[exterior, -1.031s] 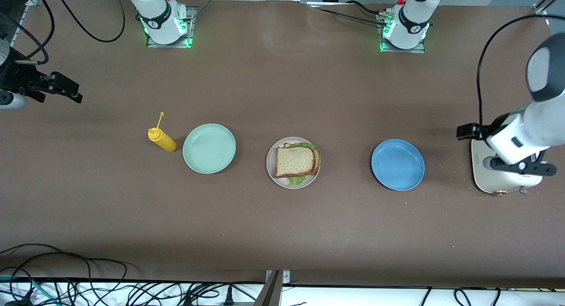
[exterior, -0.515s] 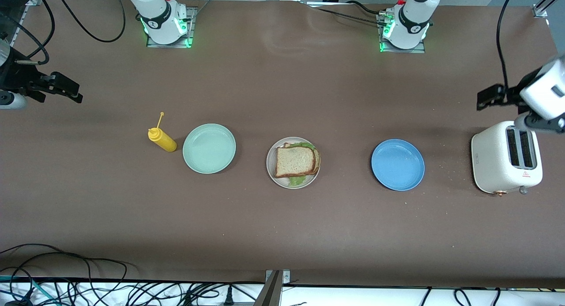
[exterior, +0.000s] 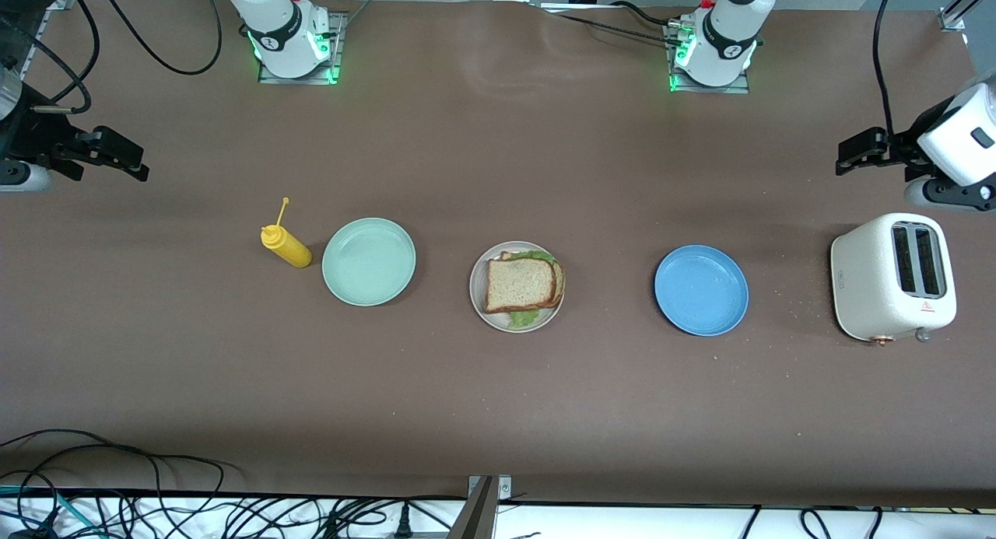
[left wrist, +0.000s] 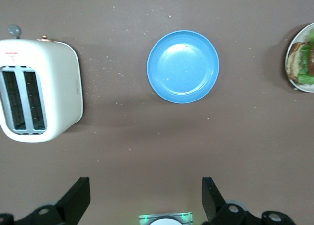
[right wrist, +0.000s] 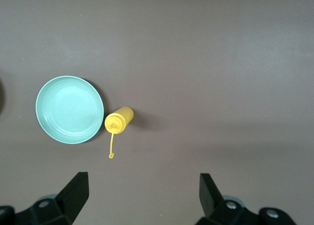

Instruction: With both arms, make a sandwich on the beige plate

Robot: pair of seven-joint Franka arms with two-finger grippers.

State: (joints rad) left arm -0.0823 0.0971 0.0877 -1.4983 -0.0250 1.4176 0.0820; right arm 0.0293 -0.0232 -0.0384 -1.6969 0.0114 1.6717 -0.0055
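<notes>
A: What does the front view show that the wrist views do not?

B: It shows the whole brown table (exterior: 498, 414). The sandwich (exterior: 521, 284) of two toasted bread slices with green lettuce lies on the round beige plate (exterior: 476, 290) in the middle. The round mint-green plate (exterior: 369, 260) and the yellow squeeze bottle (exterior: 285, 246) are toward the right arm's end; the round blue plate (exterior: 701, 290) and the white two-slot toaster (exterior: 892, 277) are toward the left arm's end.

A: And the wrist views?

B: The left wrist view shows the left gripper (left wrist: 144, 203) from above with its fingers wide apart and nothing between them; under it are the toaster, the blue plate and only an edge of the sandwich plate. The right wrist view shows the right gripper (right wrist: 142, 200) also spread wide and empty, over bare table near the bottle and the mint-green plate.

A: Where are the grippers in the front view?

B: The left gripper (exterior: 860, 152) hangs at the table's edge, over the table beside the toaster. The right gripper (exterior: 117, 159) hangs at the other edge.

A: Room for moving?

B: The plates stand well apart in one row, with wide bare table nearer to the camera
</notes>
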